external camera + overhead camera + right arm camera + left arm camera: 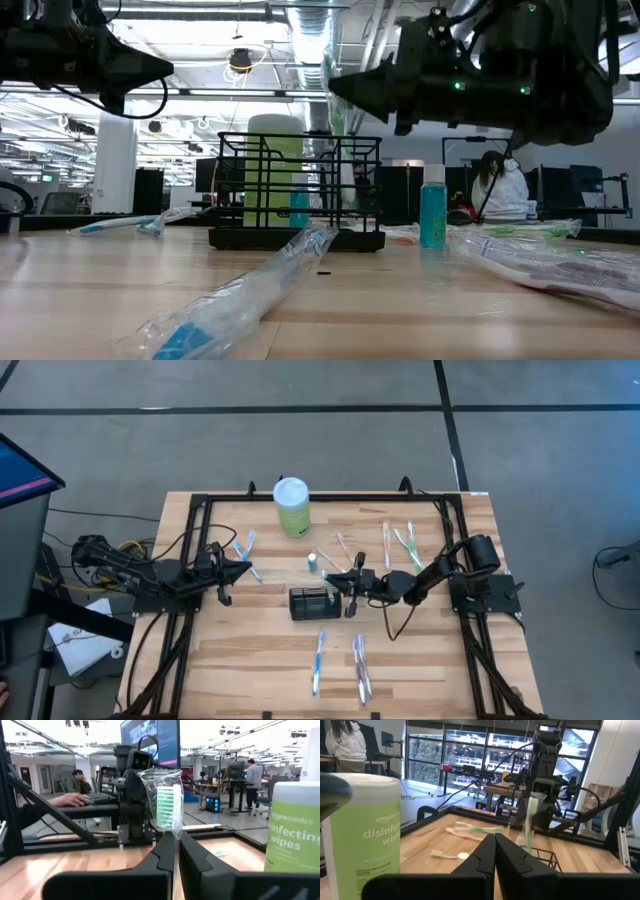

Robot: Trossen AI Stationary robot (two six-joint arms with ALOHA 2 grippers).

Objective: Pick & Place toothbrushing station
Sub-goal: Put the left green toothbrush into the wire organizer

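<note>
The toothbrushing station, a small black wire caddy (310, 603), stands on the table's middle; it also shows in the low view (297, 190). My right gripper (351, 586) hovers over the caddy's right part, shut on a green toothbrush in a clear wrapper (167, 802). My left gripper (243, 568) hangs above the table left of the caddy, shut and empty (495, 851). Other wrapped toothbrushes lie flat on the table at the far side (400, 542), at the far left (246, 552) and at the near side (340, 662). My right gripper pinches the wrapped toothbrush between its two fingers (161, 851), just below the bristle head (170, 833). The fingers come level from the table's right side and lie across the brush. The brush stands upright, head up, and its lower part (528, 837) reaches down into the caddy.
A pale green wipes bottle with a white cap (291, 506) stands at the far middle. A small teal bottle (312, 561) stands just beyond the caddy. A black frame (200, 500) runs round the table. People sit at desks in the room behind.
</note>
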